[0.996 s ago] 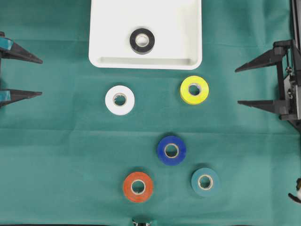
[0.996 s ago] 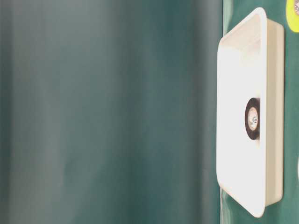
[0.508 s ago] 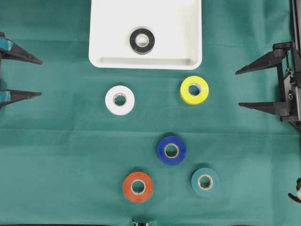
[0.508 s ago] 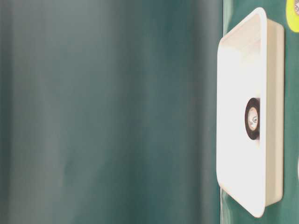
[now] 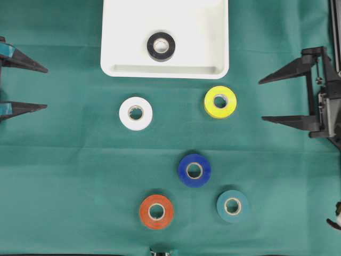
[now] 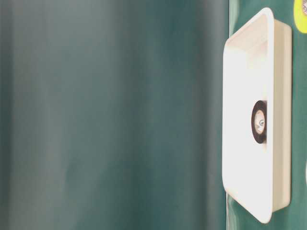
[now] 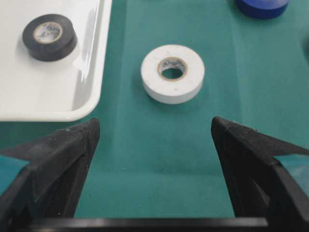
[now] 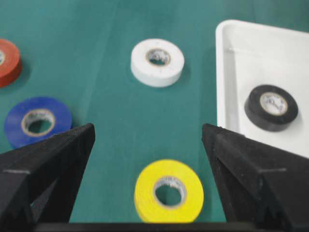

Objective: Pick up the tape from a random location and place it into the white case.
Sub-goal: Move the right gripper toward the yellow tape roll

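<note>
The white case (image 5: 122, 32) lies at the top centre of the green cloth, with a black tape roll (image 5: 161, 46) inside it. On the cloth lie a white roll (image 5: 136, 113), a yellow roll (image 5: 220, 101), a blue roll (image 5: 194, 170), an orange roll (image 5: 156, 212) and a teal roll (image 5: 232, 206). My left gripper (image 5: 45, 88) stands open at the left edge, holding nothing. My right gripper (image 5: 262, 100) is open at the right, facing the yellow roll (image 8: 169, 191), which shows low between its fingers in the right wrist view without touching them.
The table-level view shows the case (image 6: 283, 120) turned on its side with the black roll (image 6: 259, 121) in it, beside a blurred green surface. A small dark object (image 5: 160, 251) sits at the bottom edge of the cloth.
The right gripper has shifted a little to the left, toward the yellow roll. The left gripper and all the rolls are where they were.
</note>
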{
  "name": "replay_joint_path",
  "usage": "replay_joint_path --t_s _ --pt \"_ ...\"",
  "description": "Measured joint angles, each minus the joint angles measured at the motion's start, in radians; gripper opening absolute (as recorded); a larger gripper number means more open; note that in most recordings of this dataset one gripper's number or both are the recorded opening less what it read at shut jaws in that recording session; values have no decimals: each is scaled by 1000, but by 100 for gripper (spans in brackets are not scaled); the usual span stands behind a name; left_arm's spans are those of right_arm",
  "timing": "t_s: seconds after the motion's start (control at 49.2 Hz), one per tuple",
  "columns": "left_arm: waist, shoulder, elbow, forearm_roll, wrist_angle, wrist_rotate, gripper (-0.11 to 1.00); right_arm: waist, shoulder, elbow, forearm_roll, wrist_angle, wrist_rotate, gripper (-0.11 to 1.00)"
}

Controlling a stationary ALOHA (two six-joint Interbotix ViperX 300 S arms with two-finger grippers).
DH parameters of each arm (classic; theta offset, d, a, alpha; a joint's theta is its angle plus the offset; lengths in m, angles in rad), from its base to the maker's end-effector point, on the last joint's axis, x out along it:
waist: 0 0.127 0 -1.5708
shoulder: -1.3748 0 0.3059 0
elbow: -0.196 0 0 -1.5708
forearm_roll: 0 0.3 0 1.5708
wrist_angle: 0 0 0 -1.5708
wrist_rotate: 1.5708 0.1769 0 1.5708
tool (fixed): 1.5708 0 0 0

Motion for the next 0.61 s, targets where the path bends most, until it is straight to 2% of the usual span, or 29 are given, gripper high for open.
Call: replay_joint_path --t_s 0.325,0.61 --pt "0 0 0 0 6 0 93 -2 242 -127 0 -67 0 89" --pt "0 0 0 0 28 0 93 -20 371 -204 0 -83 25 89"
